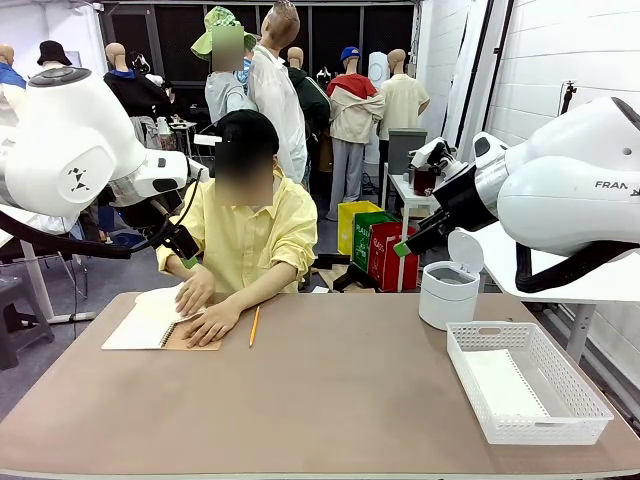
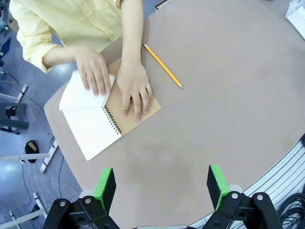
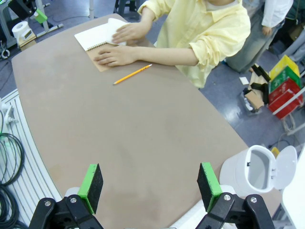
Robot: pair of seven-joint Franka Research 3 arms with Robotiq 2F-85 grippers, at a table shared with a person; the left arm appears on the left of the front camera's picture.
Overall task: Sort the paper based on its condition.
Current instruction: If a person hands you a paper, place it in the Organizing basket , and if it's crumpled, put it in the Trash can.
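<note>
paper: thin white sheet [image 2: 88, 90], still bound in the open spiral notebook with brown kraft cover [image 2: 107, 117] at the table's left; person's one hand [image 2: 95, 71] lifts the page, the other hand [image 2: 135, 88] pins the cover
left gripper [image 2: 162, 187]: raised over the brown table [image 1: 330, 400], green pads wide apart, nothing held
pencil: yellow pencil [image 1: 254, 326] lies just right of the notebook
right gripper [image 3: 150, 187]: raised, jaws fully apart, empty
bin: white round lidded bin [image 1: 447, 285], lid up, far right
basket: white plastic mesh basket [image 1: 527, 380], white sheet in it
step: likely pre-sort; person seems to be freeing a page
next: wait for a loose sheet, judge its condition, then choose bin or basket
</note>
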